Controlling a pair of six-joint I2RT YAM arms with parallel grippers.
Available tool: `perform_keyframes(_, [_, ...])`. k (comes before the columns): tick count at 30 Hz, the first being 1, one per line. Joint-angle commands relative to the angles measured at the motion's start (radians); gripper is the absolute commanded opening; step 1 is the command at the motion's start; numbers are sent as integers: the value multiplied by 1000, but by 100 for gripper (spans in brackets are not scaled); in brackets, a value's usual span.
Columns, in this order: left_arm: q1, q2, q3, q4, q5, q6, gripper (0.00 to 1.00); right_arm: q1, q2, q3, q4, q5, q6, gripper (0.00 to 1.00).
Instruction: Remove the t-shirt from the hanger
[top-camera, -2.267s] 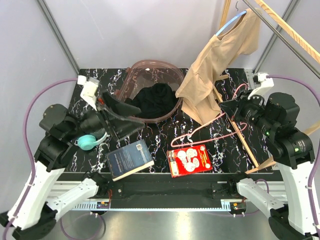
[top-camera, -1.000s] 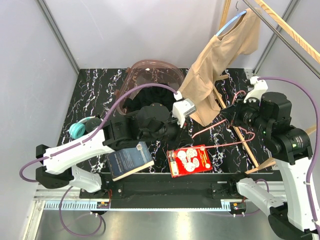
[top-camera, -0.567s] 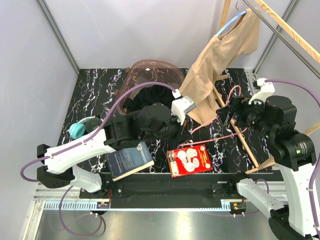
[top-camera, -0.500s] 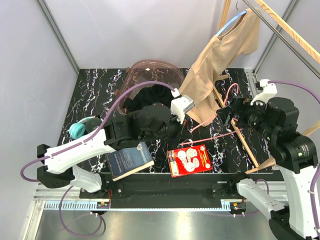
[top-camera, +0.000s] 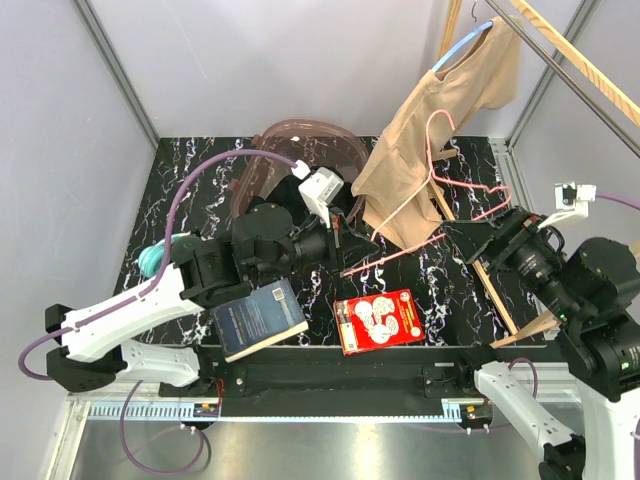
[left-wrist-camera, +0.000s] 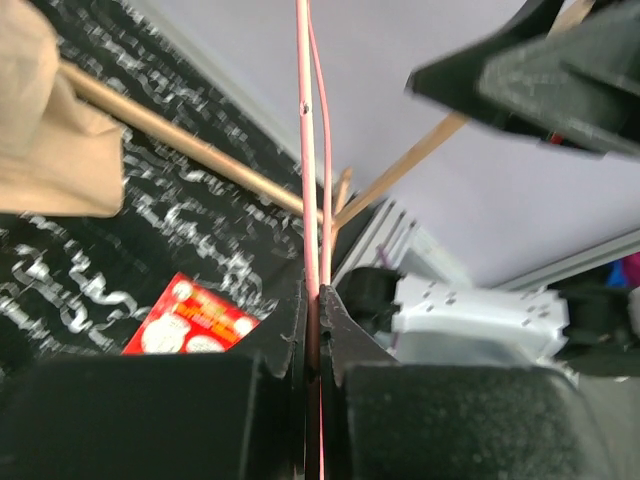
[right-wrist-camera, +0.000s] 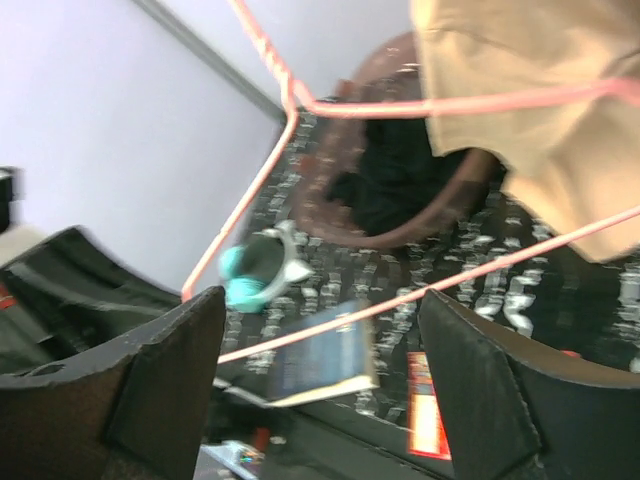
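The tan t-shirt (top-camera: 440, 120) hangs on a light-blue hanger (top-camera: 455, 50) from the rail at the back right, its hem down near the table. My left gripper (top-camera: 362, 237) is shut on one end of a bare pink wire hanger (top-camera: 440, 190), which is held up in the air in front of the shirt. The left wrist view shows the fingers (left-wrist-camera: 290, 320) pinching the pink wire (left-wrist-camera: 306, 150). My right gripper (top-camera: 470, 235) stands open just right of the shirt. In its wrist view, the pink wire (right-wrist-camera: 400, 295) crosses the gap between its fingers (right-wrist-camera: 170, 370) without touching them.
A pink-rimmed basket (top-camera: 262, 140) with a black garment sits at the back centre. A dark book (top-camera: 260, 318) and a red card pack (top-camera: 378, 320) lie near the front edge, with teal headphones (top-camera: 150, 260) at the left. A wooden rack bar (top-camera: 490, 285) runs along the right.
My right gripper let go of the pink hanger and stayed about where it was. My left gripper moved down and shut on the hanger, taking it from the right gripper.
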Motion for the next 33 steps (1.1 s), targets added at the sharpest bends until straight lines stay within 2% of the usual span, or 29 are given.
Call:
perform_keyframes(1, [10,-17,-30,224,43,-77,0,0,-39,-66,171,-100,192,81])
perform_keyframes(8, [10,-14,-76,362,41,-153,0,0,-91,-127,168,-84,258,74])
perform_keyframes(15, [12,23,-45,402,70,-173,0,0,-146,-182,145,-28,302,72])
perform_keyframes(24, [12,187,134,402,156,-179,0,-2,-266,-192,166,39,293,62])
perform_keyframes(26, [12,221,198,394,168,-174,0,0,-333,-193,174,105,299,53])
perform_keyframes(28, [12,274,231,411,198,-194,0,-2,-390,-190,170,189,308,37])
perform_keyframes(33, [13,382,328,466,274,-261,0,0,-445,-169,125,291,305,25])
